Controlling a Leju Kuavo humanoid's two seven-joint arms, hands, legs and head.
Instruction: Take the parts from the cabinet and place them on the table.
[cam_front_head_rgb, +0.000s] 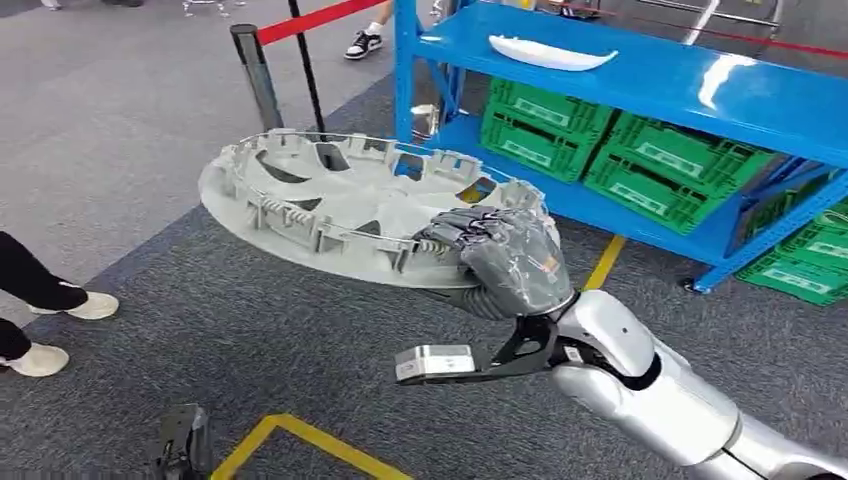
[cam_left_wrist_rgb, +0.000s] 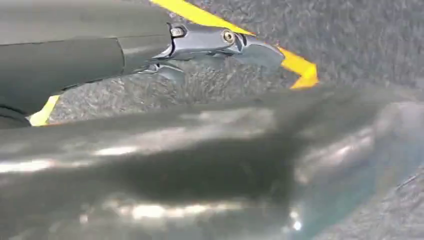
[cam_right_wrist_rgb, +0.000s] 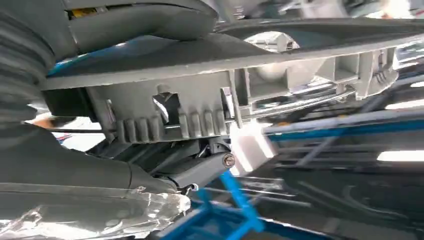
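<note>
A large grey wheel cover (cam_front_head_rgb: 340, 200) hangs roughly level above the carpet, inner ribbed side up. My right hand (cam_front_head_rgb: 505, 262), wrapped in clear film, grips its near right rim, fingers curled over the edge. In the right wrist view the ribbed rim (cam_right_wrist_rgb: 225, 95) runs across the picture, with my right hand (cam_right_wrist_rgb: 75, 170) clamped on it. A long white part (cam_front_head_rgb: 550, 52) lies on the top shelf of the blue cabinet (cam_front_head_rgb: 700, 85). My left hand (cam_left_wrist_rgb: 165, 47) hangs over the floor, a finger stretched out, holding nothing.
Green crates (cam_front_head_rgb: 545, 125) fill the cabinet's lower shelf. A post with a red barrier belt (cam_front_head_rgb: 258, 75) stands behind the wheel cover. A person's feet in white shoes (cam_front_head_rgb: 60, 300) are at the left edge. Yellow tape (cam_front_head_rgb: 300, 440) marks the grey carpet.
</note>
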